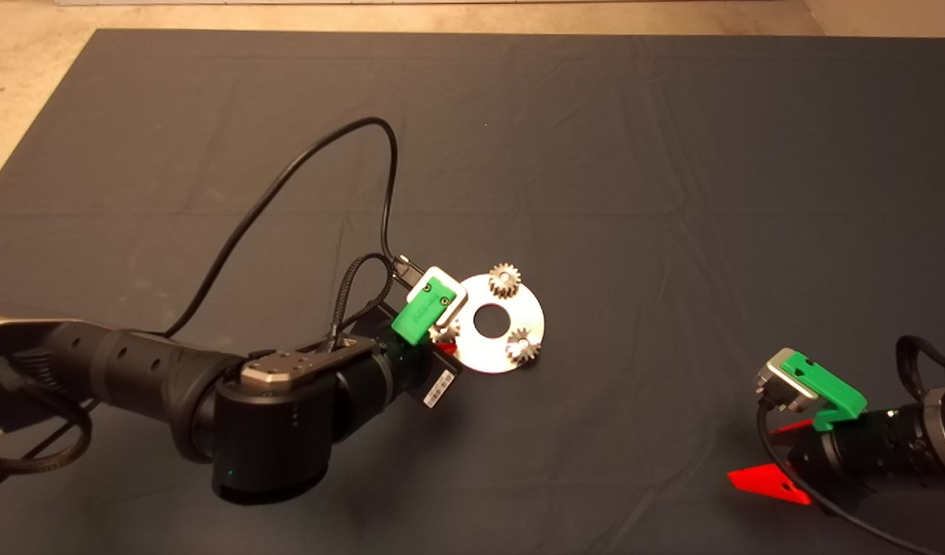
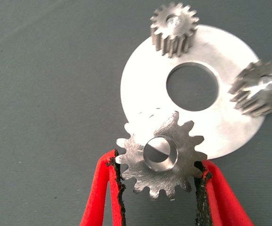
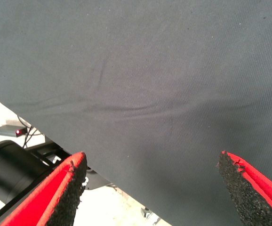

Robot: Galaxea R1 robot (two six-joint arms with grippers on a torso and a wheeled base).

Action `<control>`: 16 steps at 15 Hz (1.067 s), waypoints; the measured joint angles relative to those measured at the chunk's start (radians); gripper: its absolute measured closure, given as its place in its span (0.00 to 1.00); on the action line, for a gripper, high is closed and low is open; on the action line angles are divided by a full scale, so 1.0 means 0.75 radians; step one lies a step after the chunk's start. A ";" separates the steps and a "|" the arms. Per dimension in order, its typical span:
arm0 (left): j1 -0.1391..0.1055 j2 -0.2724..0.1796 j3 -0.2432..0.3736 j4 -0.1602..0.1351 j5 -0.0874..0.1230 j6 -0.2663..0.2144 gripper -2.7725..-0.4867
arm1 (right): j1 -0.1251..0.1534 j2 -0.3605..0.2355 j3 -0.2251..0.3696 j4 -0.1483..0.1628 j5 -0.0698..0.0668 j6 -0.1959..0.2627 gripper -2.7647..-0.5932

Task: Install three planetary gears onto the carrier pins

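The silver disc point(image 1: 492, 356) lies mid-mat, and two planetary gears point(image 1: 505, 280) point(image 1: 522, 346) sit on carrier pins at its far and right edges. In the left wrist view these two gears point(image 2: 173, 28) point(image 2: 260, 92) show pin tops in their bores. My left gripper point(image 2: 159, 176) is shut on a third gear point(image 2: 162, 157) at the disc's point(image 2: 145, 80) left edge, both pads touching its teeth. No carrier pin shows inside its bore. From above, the left gripper point(image 1: 442, 339) hides most of that gear. My right gripper point(image 1: 777, 455) waits open at the lower right.
Black cables point(image 1: 303, 169) loop from the left arm over the mat behind the disc. The right wrist view shows bare mat point(image 3: 150, 70), its edge, and floor with a small device point(image 3: 11, 132) beyond.
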 joint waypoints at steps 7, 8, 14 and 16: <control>0.000 0.030 -0.065 -0.011 0.001 0.037 0.94 | 0.000 -0.010 0.000 0.000 0.017 0.000 0.33; 0.000 0.033 -0.071 -0.011 0.003 0.041 0.95 | 0.000 -0.016 0.000 0.000 0.019 0.000 0.33; 0.001 0.052 -0.078 -0.012 0.003 0.045 0.95 | 0.000 -0.040 0.000 0.000 0.020 0.000 0.33; 0.001 0.066 -0.079 -0.012 0.003 0.045 0.95 | 0.000 -0.040 0.000 0.000 0.020 0.000 0.33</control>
